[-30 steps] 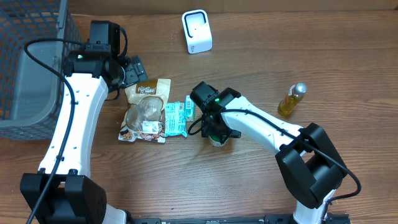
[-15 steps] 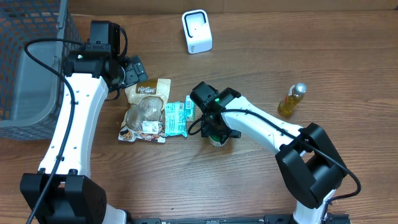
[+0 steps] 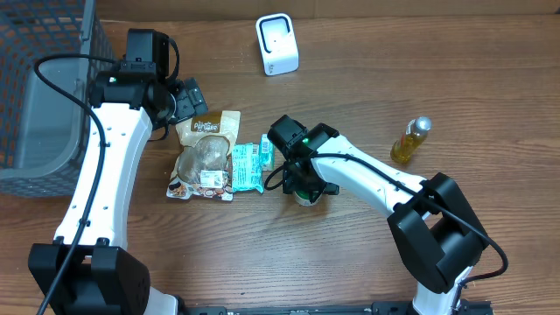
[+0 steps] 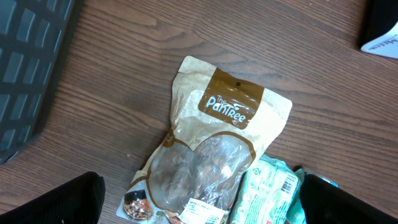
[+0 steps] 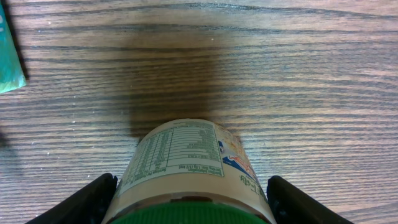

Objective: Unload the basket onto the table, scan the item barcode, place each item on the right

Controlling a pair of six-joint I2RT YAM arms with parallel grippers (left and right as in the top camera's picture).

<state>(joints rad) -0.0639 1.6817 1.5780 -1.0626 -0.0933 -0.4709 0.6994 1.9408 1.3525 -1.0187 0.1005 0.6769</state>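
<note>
A jar (image 5: 186, 155) with a green lid and a pale nutrition label stands on the wooden table. My right gripper (image 5: 189, 202) is down over it, one black finger against each side, shut on it. From overhead, my right gripper (image 3: 304, 188) hides nearly all of the jar. No barcode shows on the jar's visible face. The white scanner (image 3: 276, 44) stands at the back of the table. My left gripper (image 3: 187, 98) hangs open above the top of a brown snack pouch (image 4: 205, 149), with nothing between its fingers.
A teal packet (image 3: 248, 166) lies between the snack pouch (image 3: 206, 156) and the jar. A yellow bottle (image 3: 409, 140) stands to the right. A grey mesh basket (image 3: 44, 87) fills the far left corner.
</note>
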